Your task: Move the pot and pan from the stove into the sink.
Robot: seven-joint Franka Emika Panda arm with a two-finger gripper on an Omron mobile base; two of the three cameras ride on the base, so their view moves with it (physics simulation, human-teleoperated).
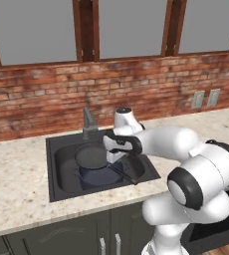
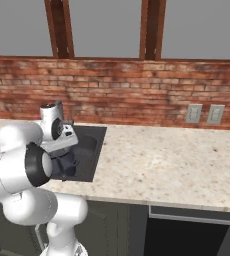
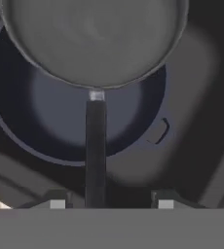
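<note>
1. Reached out over the sink (image 1: 57, 187), a dark basin set in the speckled stone counter (image 1: 17, 199) below a brick wall (image 1: 37, 94), grey faucet (image 1: 89, 122) at the rear rim.
2. Sat low in the basin: the pot (image 1: 94, 177), dark blue-grey, two loop handles (image 3: 160, 131) visible in the hand view.
3. Lay over the pot's mouth: the pan (image 1: 91, 157), its bowl toward the faucet, its long black handle (image 3: 95, 151) running out across the pot's rim toward the arm.
4. Hung just above that handle: the gripper (image 3: 111, 204), jaws parted, one fingertip (image 3: 57, 202) left of the handle and the other well off to its right; handle close beside the left tip, contact impossible to judge, no grip apparent.
</note>
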